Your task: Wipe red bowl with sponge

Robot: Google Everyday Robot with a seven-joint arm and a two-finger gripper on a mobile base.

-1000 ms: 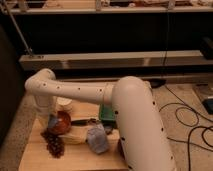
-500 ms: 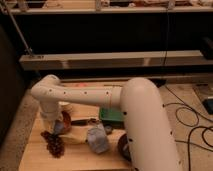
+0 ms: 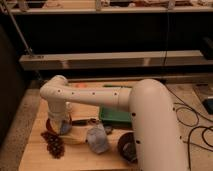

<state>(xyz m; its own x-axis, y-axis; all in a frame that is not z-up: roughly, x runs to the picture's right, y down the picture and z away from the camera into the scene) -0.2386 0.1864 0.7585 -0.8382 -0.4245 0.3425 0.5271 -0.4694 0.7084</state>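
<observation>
The red bowl (image 3: pixel 52 125) sits on the wooden table (image 3: pixel 80 159) at the left, mostly covered by my arm. My gripper (image 3: pixel 62 125) points down into the bowl, below the white wrist link (image 3: pixel 57 97). Something pale bluish shows at its tip, and I cannot tell whether that is the sponge. A flat yellowish piece (image 3: pixel 76 136) lies just right of the bowl and may be a sponge. The inside of the bowl is hidden.
A green tray (image 3: pixel 116 116) lies at mid-table. A crumpled grey-blue object (image 3: pixel 98 139) lies in front of it. A dark brown cluster (image 3: pixel 54 146) sits at the front left and a dark bowl (image 3: pixel 127 147) at the right, beside my large white arm link (image 3: pixel 152 130).
My arm has shifted to the right and the wrist has come lower over the red bowl. The objects on the table have not moved.
</observation>
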